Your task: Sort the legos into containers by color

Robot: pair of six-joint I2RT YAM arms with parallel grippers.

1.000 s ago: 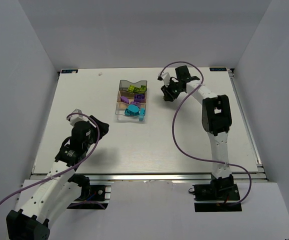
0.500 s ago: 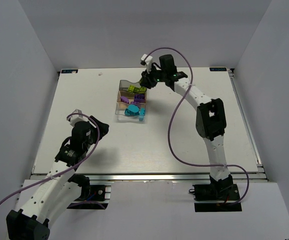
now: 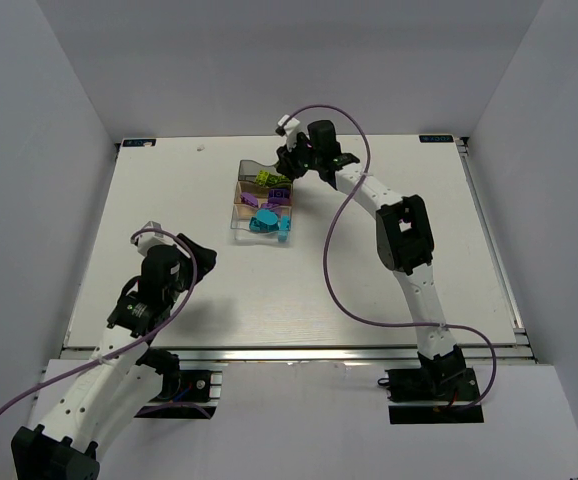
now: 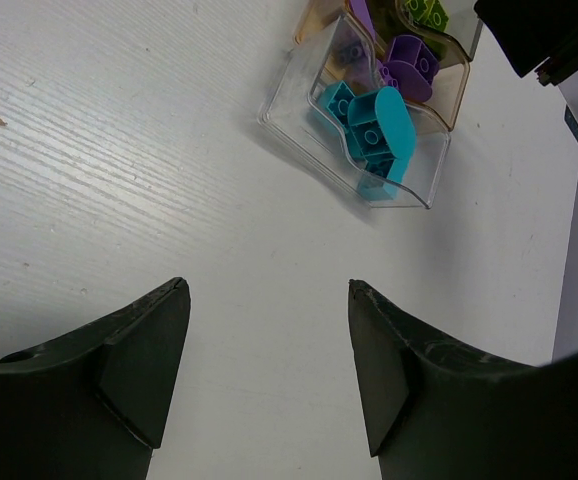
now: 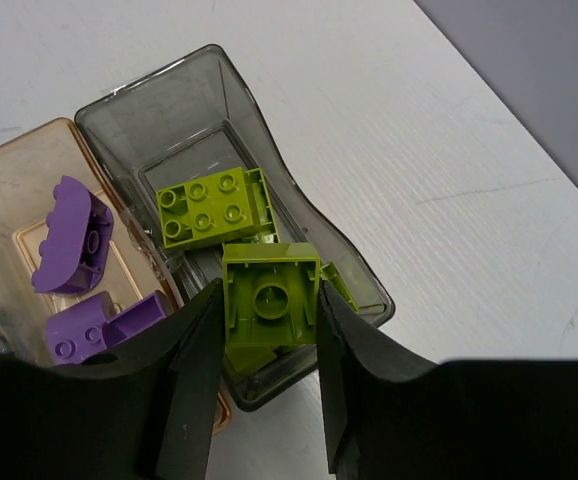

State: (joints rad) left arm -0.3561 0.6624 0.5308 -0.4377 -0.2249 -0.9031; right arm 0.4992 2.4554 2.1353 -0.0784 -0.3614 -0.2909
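- Within the last second my right tool [image 5: 267, 305] has swung from beside the row of bins to above the smoky grey bin [image 5: 184, 100], pinching a lime green brick [image 5: 269, 280].
- Another lime brick [image 5: 214, 213] already lies in that bin, so I judge letting go is next.
- The purple bricks [image 5: 69, 240] sit in the amber bin [image 5: 9, 165].
- My left tool [image 4: 267, 350] has not moved: it is spread wide and empty above the tabletop [image 4: 119, 180].
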